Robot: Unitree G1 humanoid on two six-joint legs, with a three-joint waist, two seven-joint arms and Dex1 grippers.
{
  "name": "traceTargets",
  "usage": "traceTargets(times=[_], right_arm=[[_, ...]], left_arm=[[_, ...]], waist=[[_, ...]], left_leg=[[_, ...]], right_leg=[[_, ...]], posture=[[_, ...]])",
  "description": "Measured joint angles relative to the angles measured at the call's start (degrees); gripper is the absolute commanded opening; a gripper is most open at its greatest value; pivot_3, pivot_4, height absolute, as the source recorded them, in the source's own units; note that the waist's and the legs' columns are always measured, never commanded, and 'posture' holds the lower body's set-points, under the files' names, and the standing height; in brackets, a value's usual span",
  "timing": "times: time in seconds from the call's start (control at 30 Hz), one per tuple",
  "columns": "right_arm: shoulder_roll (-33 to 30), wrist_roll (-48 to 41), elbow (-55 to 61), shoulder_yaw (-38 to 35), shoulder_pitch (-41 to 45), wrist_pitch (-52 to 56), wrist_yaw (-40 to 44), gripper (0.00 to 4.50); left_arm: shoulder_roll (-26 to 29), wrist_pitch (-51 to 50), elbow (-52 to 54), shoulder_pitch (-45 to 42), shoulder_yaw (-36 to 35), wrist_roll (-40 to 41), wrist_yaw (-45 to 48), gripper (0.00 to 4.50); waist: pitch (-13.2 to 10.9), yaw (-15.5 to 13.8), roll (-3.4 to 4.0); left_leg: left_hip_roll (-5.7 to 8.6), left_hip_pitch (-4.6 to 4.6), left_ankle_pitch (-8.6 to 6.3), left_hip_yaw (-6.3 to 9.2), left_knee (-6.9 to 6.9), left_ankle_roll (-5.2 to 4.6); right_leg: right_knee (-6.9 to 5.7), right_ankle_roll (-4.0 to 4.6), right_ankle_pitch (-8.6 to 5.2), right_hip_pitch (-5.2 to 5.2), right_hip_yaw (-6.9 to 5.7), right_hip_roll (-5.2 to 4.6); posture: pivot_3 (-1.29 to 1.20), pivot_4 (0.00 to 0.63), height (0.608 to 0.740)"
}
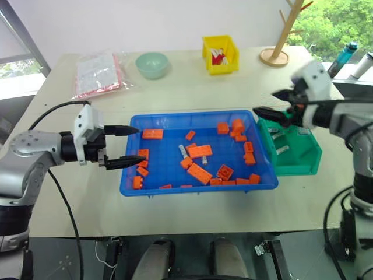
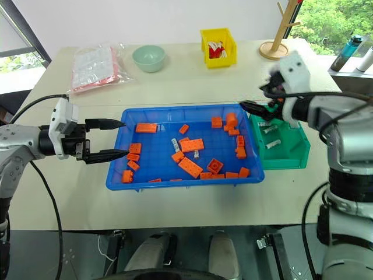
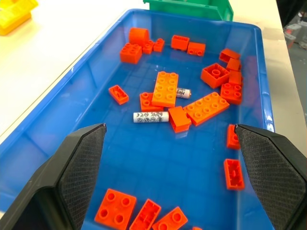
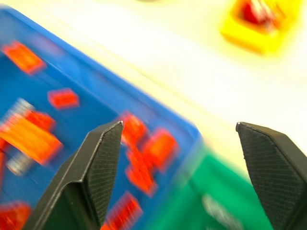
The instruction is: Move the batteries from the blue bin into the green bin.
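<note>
The blue bin [image 1: 133,178] sits mid-table, holding several orange bricks and two batteries [image 1: 183,151] [image 3: 151,117] near its middle. To its right stands the green bin [image 1: 303,160] with a few batteries [image 1: 282,150] lying inside. My left gripper [image 1: 141,144] is open at the blue bin's left end, its fingers over the rim and nothing between them. Over the corner where the two bins meet hovers my right gripper [image 1: 265,102], open and empty, with the green bin [image 4: 206,206] just below it in the right wrist view.
Orange bricks [image 1: 199,173] are scattered through the blue bin. At the back of the table are a yellow bin [image 1: 220,54], a pale green bowl [image 1: 152,64], a plastic bag [image 1: 97,73] and a wooden rack [image 1: 275,55]. Bottles [image 1: 345,58] stand beyond the right edge.
</note>
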State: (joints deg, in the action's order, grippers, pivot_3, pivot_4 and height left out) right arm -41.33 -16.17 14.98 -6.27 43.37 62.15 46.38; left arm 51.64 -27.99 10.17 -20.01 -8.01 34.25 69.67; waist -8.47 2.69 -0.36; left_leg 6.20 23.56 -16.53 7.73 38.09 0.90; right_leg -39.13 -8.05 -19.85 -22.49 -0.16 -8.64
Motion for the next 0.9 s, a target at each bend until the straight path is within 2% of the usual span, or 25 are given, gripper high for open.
traceTargets(times=[0.23, 0.47, 0.6, 0.9], right_arm=[[13.24, 0.95, -4.66, 20.7, 2.86, -4.37, -1.53, 3.91], [17.85, 6.07, -13.41, 34.43, 5.1, -12.65, 1.57, 3.91], [17.86, 9.32, -18.8, 37.96, 5.7, -17.03, 3.52, 3.91], [20.25, 12.8, -24.45, 38.69, 8.71, -20.1, 5.77, 3.91]], left_arm=[[-0.08, -0.14, 0.62, -0.15, 0.23, 0.01, -0.66, 4.5], [0.06, -0.63, 2.4, 0.22, 0.11, 0.2, -1.45, 4.5], [0.22, -1.24, 2.45, 0.66, -0.33, 0.22, -1.78, 4.5], [0.21, -1.68, 3.62, 1.23, -0.78, 0.38, -2.68, 4.5]], waist=[[0.0, -0.11, 0.0], [0.0, 0.32, -0.01], [0.0, 0.61, -0.01], [0.0, 1.39, -0.01]], left_leg=[[0.1, 0.02, 0.0, 0.16, 0.04, 0.0], [0.09, 0.02, 0.0, 0.2, 0.03, 0.01], [0.1, 0.02, 0.01, 0.23, 0.03, 0.01], [0.06, 0.02, 0.01, 0.27, 0.01, 0.02]], right_leg=[[-0.05, 0.0, 0.0, -0.02, 0.0, -0.02], [-0.1, 0.0, 0.0, -0.04, -0.02, 0.01], [-0.1, 0.0, 0.0, -0.04, -0.03, 0.02], [-0.11, 0.0, 0.0, -0.07, -0.05, 0.05]], posture=[[0.0, 0.15, 0.719], [0.0, 0.15, 0.719], [0.0, 0.15, 0.719], [0.0, 0.15, 0.719]])
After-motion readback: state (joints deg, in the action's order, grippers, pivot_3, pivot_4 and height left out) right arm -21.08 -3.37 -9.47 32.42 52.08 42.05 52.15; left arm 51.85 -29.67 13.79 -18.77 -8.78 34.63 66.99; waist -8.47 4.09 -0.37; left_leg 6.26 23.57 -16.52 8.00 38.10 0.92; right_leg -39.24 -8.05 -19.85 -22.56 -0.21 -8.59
